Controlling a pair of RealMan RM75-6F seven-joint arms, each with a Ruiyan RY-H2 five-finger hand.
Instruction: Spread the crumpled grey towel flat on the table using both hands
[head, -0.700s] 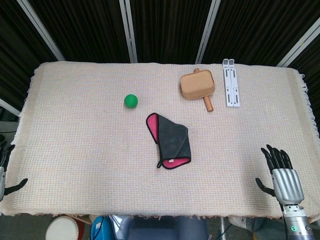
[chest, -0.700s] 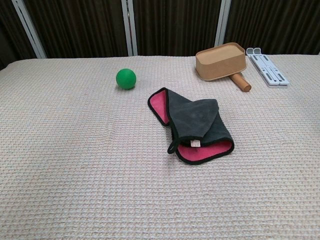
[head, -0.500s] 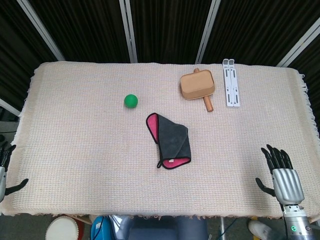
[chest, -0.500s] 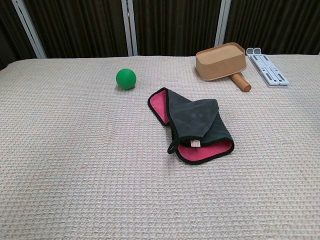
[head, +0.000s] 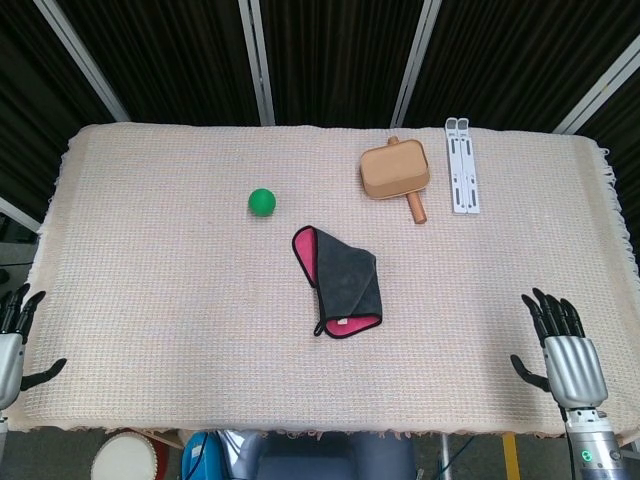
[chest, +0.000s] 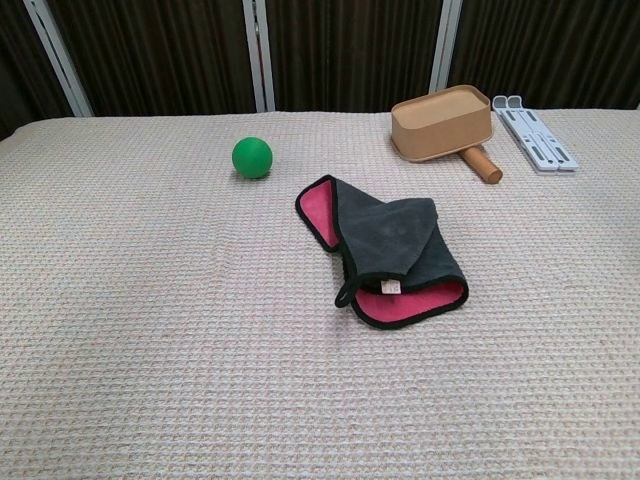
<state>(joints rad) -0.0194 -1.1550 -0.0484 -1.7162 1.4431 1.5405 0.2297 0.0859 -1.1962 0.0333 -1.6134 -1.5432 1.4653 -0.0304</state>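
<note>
beige woven tabletop (head: 150, 270), dark curtains behind. grey towel (head: 342, 282) crumpled mid-tabletop, well apart from left hand (head: 14, 345) and right hand (head: 565, 350); fingers (head: 548, 312) spread wide, holding nothing.

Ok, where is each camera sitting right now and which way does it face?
Head view: high above the near edge, looking steeply down on the whole table; left hand and right hand show at the bottom corners.
Chest view: low at the near edge, looking across the table; no hands show.
Both share the grey towel, green ball, wooden box and white rack.
</note>
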